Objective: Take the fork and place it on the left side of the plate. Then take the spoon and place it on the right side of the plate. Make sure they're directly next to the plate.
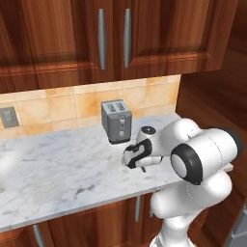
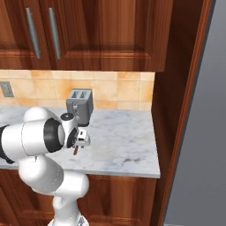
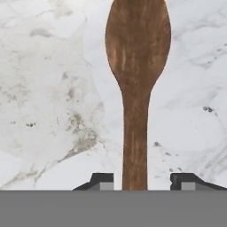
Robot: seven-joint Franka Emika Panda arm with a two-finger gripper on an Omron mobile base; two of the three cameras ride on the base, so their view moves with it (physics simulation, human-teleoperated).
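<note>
Spoon (image 3: 136, 66) lies on the marble tabletop (image 3: 48, 102), its handle running between the two fingers (image 3: 103, 181), which stand apart beside it without touching it.

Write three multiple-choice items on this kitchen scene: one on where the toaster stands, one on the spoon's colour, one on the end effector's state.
1. Where does the boxy grey metal toaster stand?
A. On the white marble counter, against the tan tiled wall
B. Inside a cabinet
C. On the floor

2. What colour is the wooden spoon with the oval bowl?
A. Silver
B. Brown all over
C. White with a red handle

3. How does the end effector stand?
A. Clamped on the toaster
B. Raised high by the cabinets
C. Low over the counter, a finger on each side of the spoon's handle

Answers: 1 A, both base views show it at the counter's back; 2 B, the hand view shows brown grain throughout; 3 C, the hand view shows the handle between the fingertips, with gaps visible.
</note>
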